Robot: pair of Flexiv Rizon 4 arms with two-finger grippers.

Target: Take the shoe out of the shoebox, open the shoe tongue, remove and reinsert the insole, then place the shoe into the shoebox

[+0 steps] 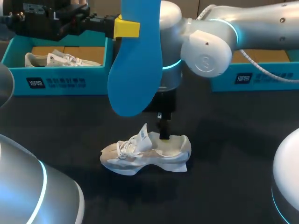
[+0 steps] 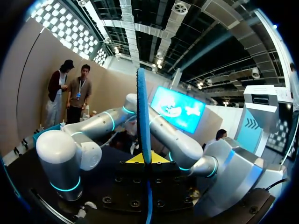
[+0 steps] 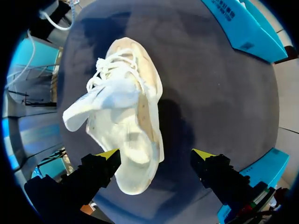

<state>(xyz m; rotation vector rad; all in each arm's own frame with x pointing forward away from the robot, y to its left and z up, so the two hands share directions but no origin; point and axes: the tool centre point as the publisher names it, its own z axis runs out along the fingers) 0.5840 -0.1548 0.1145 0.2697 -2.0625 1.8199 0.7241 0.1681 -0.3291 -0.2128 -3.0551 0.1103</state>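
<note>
1. The shoe (image 1: 145,154) lies on its sole on the dark table (image 1: 224,154), out of any box. Its tongue (image 1: 144,135) stands up from the laces, so the opening is clear.
2. The blue insole (image 1: 133,70) is out of the shoe and hangs high above it, roughly upright, with its broad end down.
3. The left end effector (image 1: 126,28) pinches the insole around its middle. In the left wrist view the insole (image 2: 143,116) runs edge-on between the yellow tips of the left end effector (image 2: 145,161).
4. The right end effector (image 3: 156,156) is spread wide over the heel of the shoe (image 3: 126,121). One tip is just beside the heel's rim and the other hangs over bare table. It grips nothing. In the head view it (image 1: 164,133) reaches down at the heel opening.
5. Behind the shoe, a teal shoebox (image 1: 56,79) holds another pale shoe (image 1: 60,59). A second teal box (image 1: 252,79) sits further right, mostly behind the right arm.
6. Progress, as I judge it: taking the shoe out, opening the tongue and removing the insole look done. The insole has yet to go back in, and the shoe has yet to return to the shoebox.
</note>
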